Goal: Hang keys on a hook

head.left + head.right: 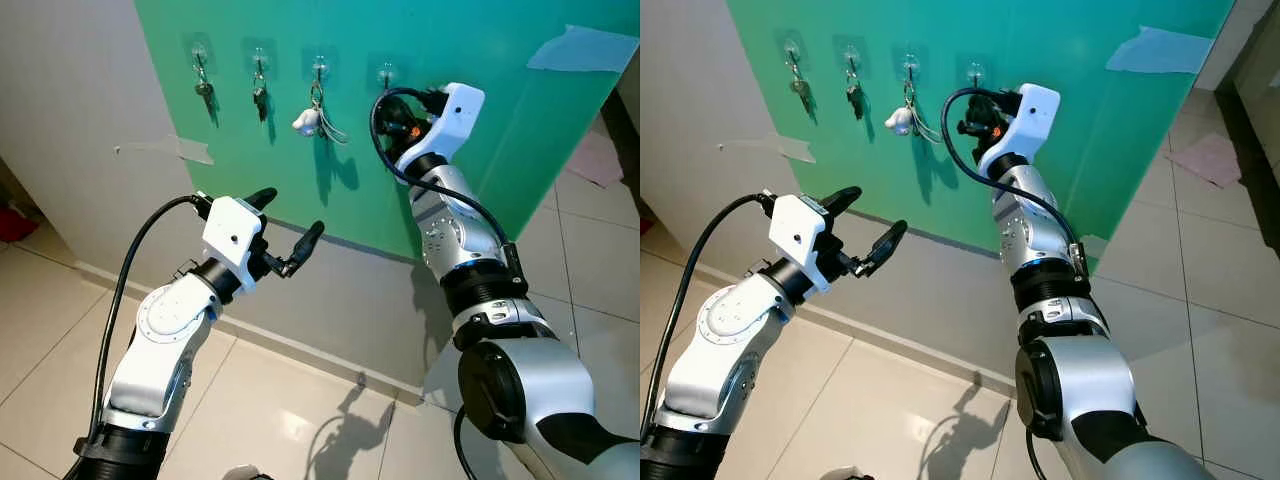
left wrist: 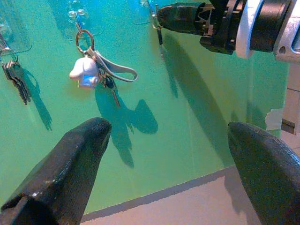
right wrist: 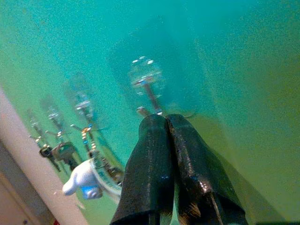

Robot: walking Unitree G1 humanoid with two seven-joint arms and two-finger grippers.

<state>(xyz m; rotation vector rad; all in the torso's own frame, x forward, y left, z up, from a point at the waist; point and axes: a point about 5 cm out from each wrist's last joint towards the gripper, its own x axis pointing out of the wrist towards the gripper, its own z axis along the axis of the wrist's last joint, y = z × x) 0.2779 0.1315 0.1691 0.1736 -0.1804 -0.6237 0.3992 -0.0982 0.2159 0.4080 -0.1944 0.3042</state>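
Reaching the rightmost hook (image 3: 149, 89) on the green board (image 1: 480, 130), the right gripper (image 3: 167, 121) — fingers pressed together; left gripper (image 1: 290, 228) spread below the board.

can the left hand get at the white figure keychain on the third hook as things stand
Probably yes: the open left hand hangs below the white figure keychain, bare green board between; the right hand is at the next hook.

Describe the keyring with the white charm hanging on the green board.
The keyring hangs from the third hook from the left on the green board. A metal ring carries a small white figure with a blue patch, a grey strap loop and dark keys. It rests against the board, untouched by either end effector.
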